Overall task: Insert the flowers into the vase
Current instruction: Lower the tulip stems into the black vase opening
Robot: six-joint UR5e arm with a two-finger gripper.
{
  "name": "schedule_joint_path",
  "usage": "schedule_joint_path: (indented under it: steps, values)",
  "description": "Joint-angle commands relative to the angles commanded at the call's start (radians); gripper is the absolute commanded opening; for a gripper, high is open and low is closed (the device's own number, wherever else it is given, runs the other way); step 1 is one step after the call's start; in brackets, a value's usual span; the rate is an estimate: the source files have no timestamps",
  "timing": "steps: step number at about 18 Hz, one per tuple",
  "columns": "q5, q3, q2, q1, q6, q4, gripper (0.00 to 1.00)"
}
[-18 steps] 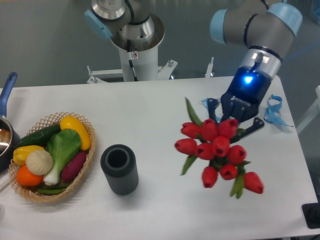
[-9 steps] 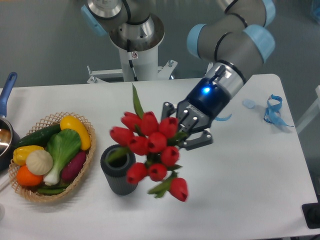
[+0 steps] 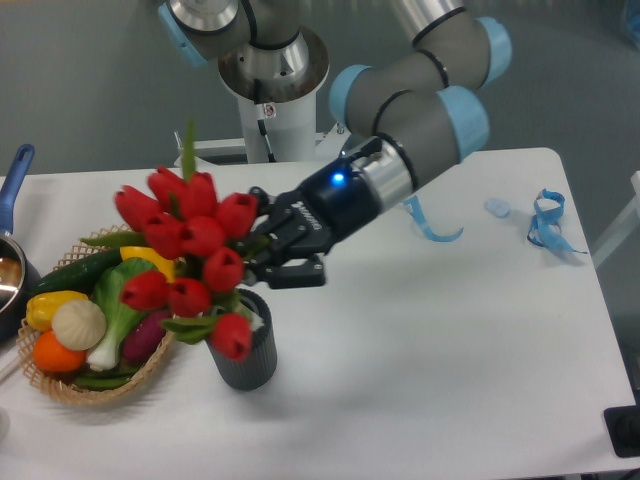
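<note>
The flowers, a bunch of red tulip buds with green leaves, hang in the air over the left part of the table. My gripper is shut on their stems from the right, held level. The buds point left and reach over the vase and the basket's edge. The vase, a short dark ribbed cylinder, stands upright below the bunch. Its mouth is mostly hidden by the lowest buds. The stems are hidden between the fingers.
A woven basket of toy vegetables sits left of the vase. A pot with a blue handle is at the left edge. A blue ribbon and a small blue piece lie at the right.
My gripper has carried the flowers leftwards from the right of the table, past the vase's right side, until the buds hang above the vase and basket edge.
</note>
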Motion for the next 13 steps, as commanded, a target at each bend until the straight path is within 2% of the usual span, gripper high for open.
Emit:
schedule_joint_path:
  steps: [3,13]
  values:
    - [0.000,-0.043,-0.003,-0.003,0.074,0.000,0.03]
    - [0.002,-0.063,-0.008,0.015,0.080,0.000,0.03]
